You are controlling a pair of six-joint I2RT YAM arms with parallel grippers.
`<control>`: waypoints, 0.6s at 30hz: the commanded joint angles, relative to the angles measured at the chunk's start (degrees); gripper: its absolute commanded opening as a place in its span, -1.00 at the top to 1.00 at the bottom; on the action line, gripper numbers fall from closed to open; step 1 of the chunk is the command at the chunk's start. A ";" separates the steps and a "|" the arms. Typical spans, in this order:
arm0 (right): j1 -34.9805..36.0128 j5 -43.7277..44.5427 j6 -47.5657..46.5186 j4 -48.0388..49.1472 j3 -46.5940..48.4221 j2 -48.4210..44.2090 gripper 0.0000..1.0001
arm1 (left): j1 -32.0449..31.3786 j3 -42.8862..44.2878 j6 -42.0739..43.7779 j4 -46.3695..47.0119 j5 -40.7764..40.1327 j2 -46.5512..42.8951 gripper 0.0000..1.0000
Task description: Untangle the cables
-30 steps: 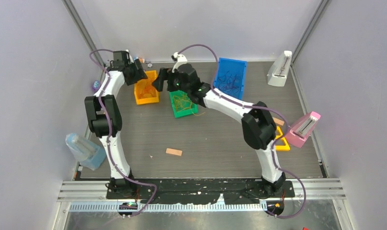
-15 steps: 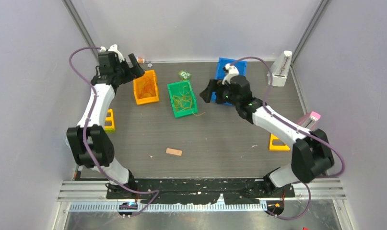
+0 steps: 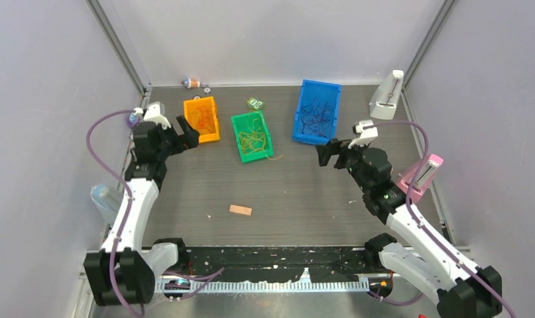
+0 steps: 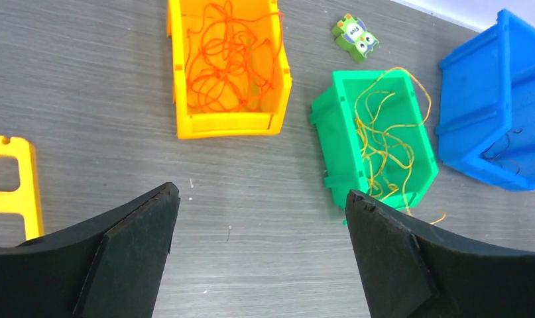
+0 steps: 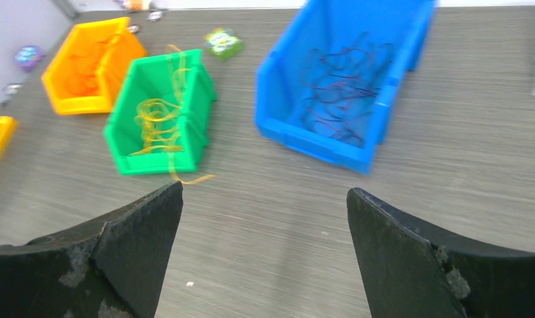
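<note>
Both left claw (image 4: 260, 192) and right claw (image 5: 264, 189) gape wide, empty, short of the green bin's (image 4: 334, 149) yellow cables (image 4: 380, 142).

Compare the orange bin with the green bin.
The orange bin holds red-orange cables; the green bin holds yellow cables. The orange bin's cables stay inside; a yellow strand trails out of the green bin onto the table. Both are open-topped, each with a tangle inside.
</note>
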 commanded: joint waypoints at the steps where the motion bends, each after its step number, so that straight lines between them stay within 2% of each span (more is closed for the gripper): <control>1: -0.08 12.53 -8.31 12.11 -11.00 -8.50 -0.95 | -0.31 -11.82 4.31 16.99 -2.63 -9.10 -0.91; 4: -0.16 19.56 -11.49 16.16 -14.90 -9.14 -0.94 | -0.46 -20.29 6.46 23.50 -8.31 -14.33 -0.91; 7: -1.71 23.67 -13.82 20.16 -16.51 -5.36 -0.91 | -0.54 -28.28 10.02 32.77 -14.53 -16.12 -0.91; 10: -6.33 21.10 -13.28 25.83 -18.73 -1.40 -0.91 | -0.62 -36.20 12.33 44.53 -15.49 -14.35 -0.90; 12: -8.37 18.46 -13.85 30.40 -19.69 0.95 -0.90 | -0.59 -38.56 12.84 49.93 -15.31 -11.57 -0.93; 14: -9.36 16.47 -16.02 33.01 -20.72 2.80 -0.91 | -0.53 -37.99 13.39 49.40 -15.39 -7.99 -0.96; 17: -10.60 17.16 -17.71 40.14 -23.31 5.61 -0.91 | -0.35 -39.03 14.09 54.99 -15.02 -3.87 -0.95; 18: -11.42 17.12 -17.90 42.98 -24.21 7.14 -0.90 | -0.42 -38.31 14.96 52.96 -14.30 -3.98 -0.94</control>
